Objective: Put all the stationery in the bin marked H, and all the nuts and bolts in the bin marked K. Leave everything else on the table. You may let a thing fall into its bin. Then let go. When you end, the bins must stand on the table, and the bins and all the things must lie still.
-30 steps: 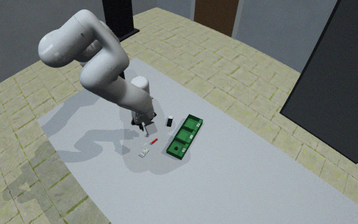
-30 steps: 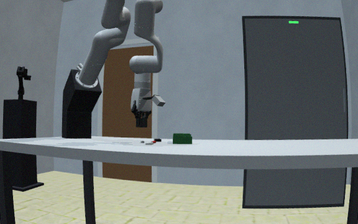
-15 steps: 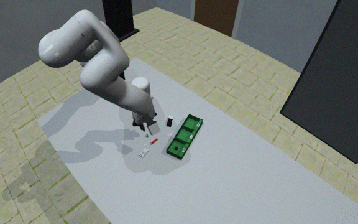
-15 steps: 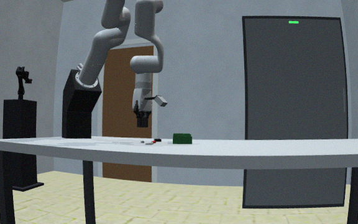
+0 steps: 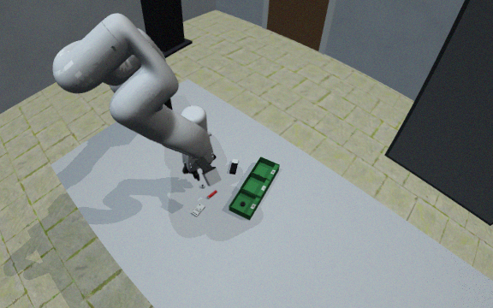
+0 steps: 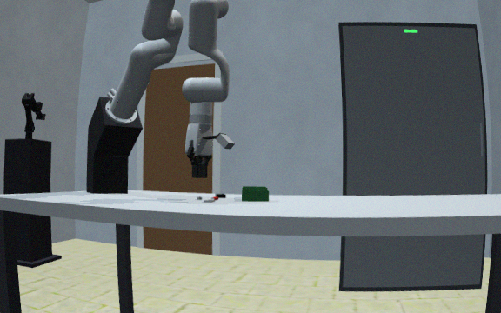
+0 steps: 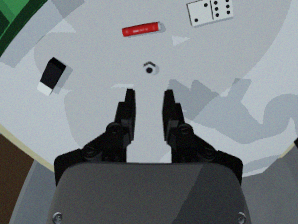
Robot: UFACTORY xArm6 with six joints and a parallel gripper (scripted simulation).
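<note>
My gripper (image 5: 196, 172) hangs well above the table, with its fingers a little apart and nothing between them; it also shows in the wrist view (image 7: 148, 99) and the side view (image 6: 199, 174). A small metal nut (image 7: 149, 67) (image 5: 202, 186) lies on the table just ahead of the fingertips. A red stick-shaped item (image 5: 211, 194) (image 7: 141, 28) lies beyond it. A black and white block (image 5: 234, 167) lies near the bins (image 7: 53, 74). The green three-part bin tray (image 5: 254, 187) stands to the right, with a dark item (image 5: 242, 204) in its near compartment. I cannot read its label tags.
A white domino (image 5: 198, 210) (image 7: 210, 10) lies on the table near the red item. The arm's black base stands at the table's far left (image 6: 109, 152). A dark cabinet (image 5: 465, 107) stands beyond the table.
</note>
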